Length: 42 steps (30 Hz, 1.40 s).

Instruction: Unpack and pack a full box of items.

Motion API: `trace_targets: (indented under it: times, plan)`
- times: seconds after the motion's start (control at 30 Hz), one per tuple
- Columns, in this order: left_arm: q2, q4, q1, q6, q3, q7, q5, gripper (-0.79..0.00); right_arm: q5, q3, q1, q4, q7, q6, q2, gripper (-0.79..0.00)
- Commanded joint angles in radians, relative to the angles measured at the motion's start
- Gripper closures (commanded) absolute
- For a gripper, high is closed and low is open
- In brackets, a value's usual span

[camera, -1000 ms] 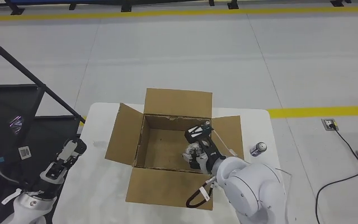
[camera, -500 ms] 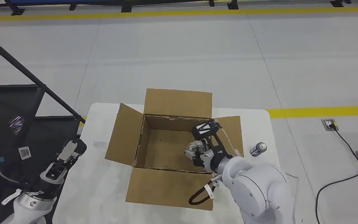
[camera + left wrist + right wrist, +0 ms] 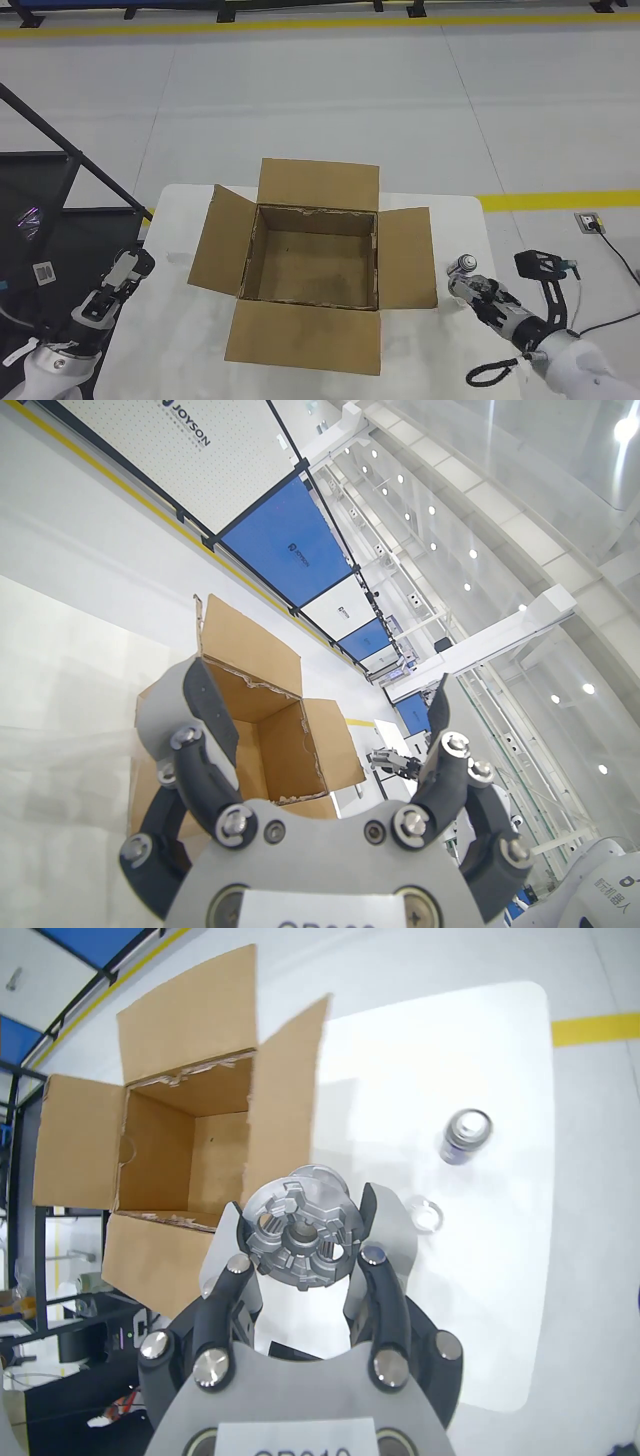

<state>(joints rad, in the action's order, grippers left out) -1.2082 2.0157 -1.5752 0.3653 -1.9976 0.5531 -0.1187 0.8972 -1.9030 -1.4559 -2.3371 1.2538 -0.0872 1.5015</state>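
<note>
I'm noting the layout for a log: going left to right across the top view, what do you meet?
left claw → cardboard box → can → floor socket

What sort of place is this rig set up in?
Probably a factory-style demo or test hall: yellow floor lines, blue and white partition panels, a high lit ceiling. The cardboard box sits on a white table.
</note>
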Motion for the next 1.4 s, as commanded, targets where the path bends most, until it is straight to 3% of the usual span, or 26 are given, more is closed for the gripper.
trace_targets:
  times: [0.0, 0.13, 0.2, 0.37, 0.6, 0.87, 1.07, 1.2, 1.33, 1.37]
  plan:
    - [0.000, 0.000, 0.000, 0.000, 0.000, 0.000, 0.000, -0.785, -0.066, -0.091, -0.023, 0.062, -0.012, -0.005, -0.005, 0.000]
    - [0.000, 0.000, 0.000, 0.000, 0.000, 0.000, 0.000, -0.785, -0.125, -0.163, -0.005, 0.204, 0.006, 0.022, -0.020, 0.000]
    - [0.000, 0.000, 0.000, 0.000, 0.000, 0.000, 0.000, -0.785, -0.055, -0.173, 0.011, 0.259, -0.002, 0.030, -0.031, 0.000]
    - [0.000, 0.000, 0.000, 0.000, 0.000, 0.000, 0.000, -0.785, 0.134, -0.090, 0.067, 0.396, -0.036, 0.045, -0.049, 0.000]
    - [0.000, 0.000, 0.000, 0.000, 0.000, 0.000, 0.000, -0.785, 0.221, -0.040, 0.157, 0.572, -0.041, 0.051, -0.070, 0.000]
    - [0.000, 0.000, 0.000, 0.000, 0.000, 0.000, 0.000, -0.785, 0.253, -0.014, 0.194, 0.656, -0.043, 0.047, -0.087, 0.000]
    - [0.000, 0.000, 0.000, 0.000, 0.000, 0.000, 0.000, -0.785, 0.243, 0.002, 0.194, 0.673, -0.043, 0.042, -0.096, -0.289]
    - [0.000, 0.000, 0.000, 0.000, 0.000, 0.000, 0.000, -0.785, 0.234, 0.010, 0.192, 0.676, -0.045, 0.041, -0.102, -0.388]
    - [0.000, 0.000, 0.000, 0.000, 0.000, 0.000, 0.000, -0.785, 0.218, 0.011, 0.186, 0.656, -0.044, 0.035, -0.107, -0.785]
    - [0.000, 0.000, 0.000, 0.000, 0.000, 0.000, 0.000, -0.785, 0.210, 0.008, 0.183, 0.649, -0.043, 0.034, -0.109, -0.785]
